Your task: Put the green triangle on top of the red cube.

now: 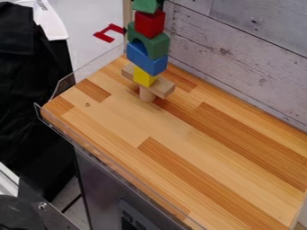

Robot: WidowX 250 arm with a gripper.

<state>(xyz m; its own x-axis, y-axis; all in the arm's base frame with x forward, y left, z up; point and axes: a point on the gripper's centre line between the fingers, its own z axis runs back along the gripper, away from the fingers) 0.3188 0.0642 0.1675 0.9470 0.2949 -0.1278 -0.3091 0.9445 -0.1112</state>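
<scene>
Okay, claw (160, 4) isn't in view; can't tell if it's wide or narrow. Green triangle (145, 5) is over red cube (150, 23), looks touching, cut off by the view. Judgement: centre it, ease down level, release softly, back straight up; tall stack tips easily. No container in play; stack stands by the table's (210, 134) upper-left corner.

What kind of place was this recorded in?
Probably a lab or workshop corner rather than a home: a butcher-block wooden counter with a clear plastic edge guard, a whitewashed wood-plank wall panel behind it, and a dark metal bracket with a bolt at the lower left.
</scene>
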